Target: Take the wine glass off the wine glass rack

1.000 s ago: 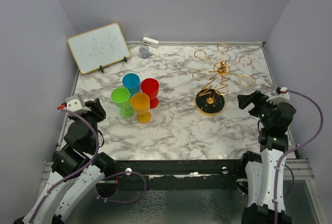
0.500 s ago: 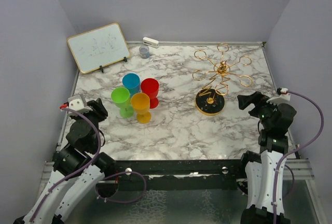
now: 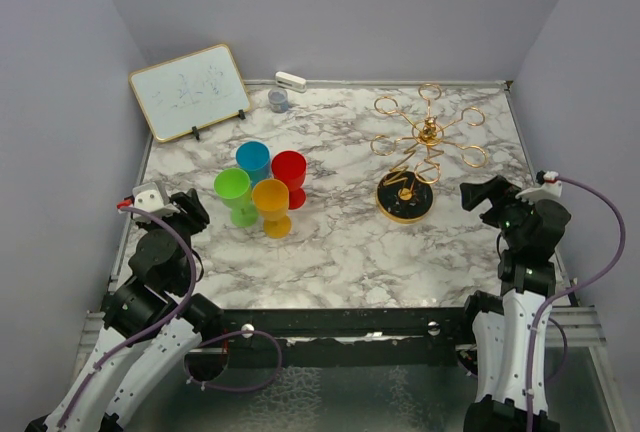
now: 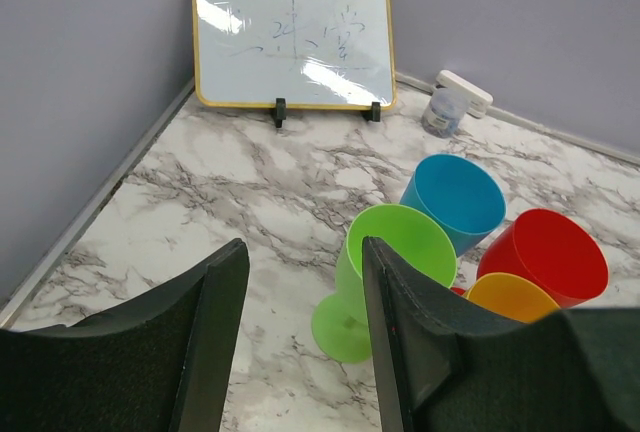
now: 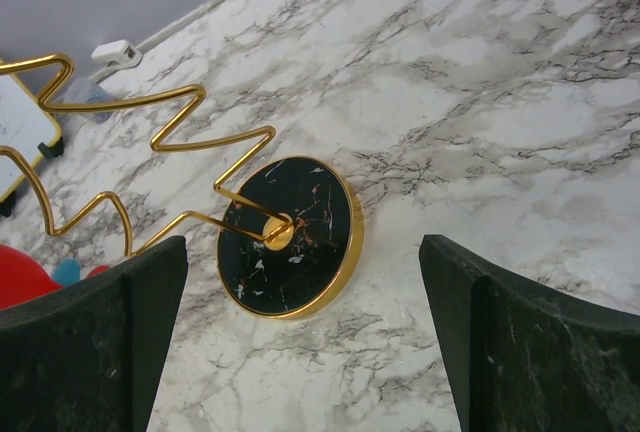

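Note:
The gold wire rack (image 3: 428, 137) stands on its round black gold-rimmed base (image 3: 405, 199) at the right of the marble table. No glass hangs in its loops. Four plastic wine glasses stand upright in a cluster left of centre: green (image 3: 233, 192), blue (image 3: 253, 159), red (image 3: 289, 172) and orange (image 3: 271, 202). My left gripper (image 3: 190, 207) is open and empty, near the green glass (image 4: 400, 252). My right gripper (image 3: 478, 195) is open and empty, just right of the rack's base (image 5: 290, 237).
A small whiteboard (image 3: 190, 90) leans at the back left. A grey jar (image 3: 278, 100) and a white eraser (image 3: 290, 80) sit by the back wall. Walls close in the table on the left, back and right.
Both wrists have shifted very slightly, the right one a little to the right. The rack and the glasses have not moved.

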Controlling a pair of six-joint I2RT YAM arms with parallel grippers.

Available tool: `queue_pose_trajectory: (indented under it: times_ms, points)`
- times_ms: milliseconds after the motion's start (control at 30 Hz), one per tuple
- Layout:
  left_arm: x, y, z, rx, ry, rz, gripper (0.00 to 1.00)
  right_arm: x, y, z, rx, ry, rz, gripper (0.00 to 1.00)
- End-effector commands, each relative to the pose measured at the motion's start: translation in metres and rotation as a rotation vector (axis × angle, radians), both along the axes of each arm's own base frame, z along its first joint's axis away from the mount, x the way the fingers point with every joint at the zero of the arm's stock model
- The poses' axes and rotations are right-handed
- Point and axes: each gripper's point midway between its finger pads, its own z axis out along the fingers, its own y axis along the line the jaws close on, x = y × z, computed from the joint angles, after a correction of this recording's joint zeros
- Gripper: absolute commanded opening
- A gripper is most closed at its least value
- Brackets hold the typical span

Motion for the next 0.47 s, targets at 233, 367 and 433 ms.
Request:
queue_pose_trajectory:
  times_ms: [233, 367, 433]
  points:
    - [-0.0019, 0.0006, 0.0042, -0.016, -0.021, -0.002, 0.53, -0.0034, -0.0103, 0.0039, 0.002, 0.011, -0.075, 1.00]
    - [-0.0027, 0.0015, 0.0043, -0.019, -0.022, 0.002, 0.53, -0.0053, -0.0096, 0.0110, -0.035, -0.035, -0.064, 0.99]
    - [-0.0021, 0.0005, 0.0037, -0.018, -0.020, -0.001, 0.53, -0.0041, -0.0130, 0.0135, -0.042, -0.031, -0.078, 1.00]
